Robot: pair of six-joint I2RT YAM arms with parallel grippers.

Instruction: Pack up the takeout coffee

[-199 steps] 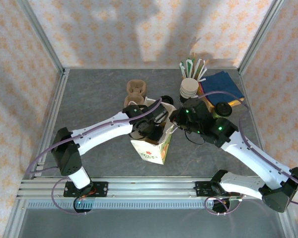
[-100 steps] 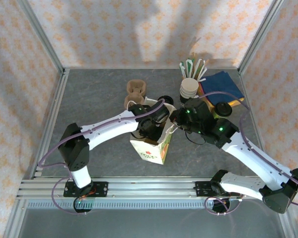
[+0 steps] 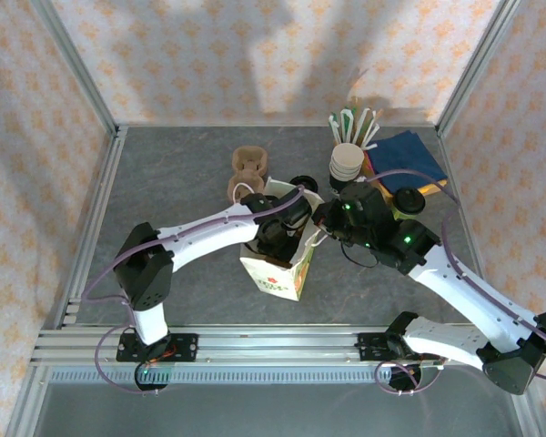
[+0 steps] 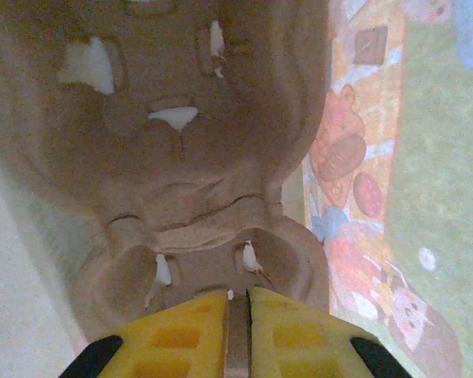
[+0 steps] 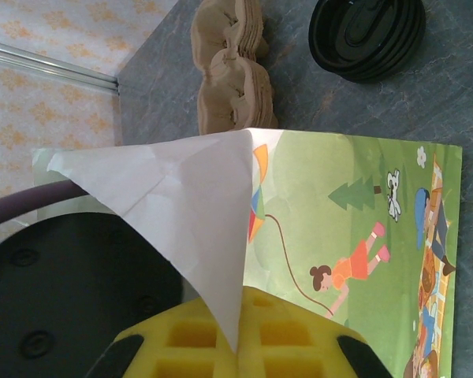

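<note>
My left claw (image 4: 238, 295) is pressed onto the thin edge of a brown cup tray (image 4: 181, 157) down inside the bag (image 3: 280, 271). My right claw (image 5: 240, 311) pinches the bag's white rim, holding it open. The coffee (image 3: 408, 201) stands lidded on the table (image 3: 164, 182), at two o'clock from the bag, untouched. I judge the packing half prepared: the tray must be seated, then the cup carried in.

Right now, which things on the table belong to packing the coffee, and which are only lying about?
For the job: small yellow-green paper cup with black lid; printed paper bag; brown pulp carrier held by the left tool.
Lying about: stack of cream-rimmed cups; blue napkins; black round lids; spare pulp carriers.
</note>
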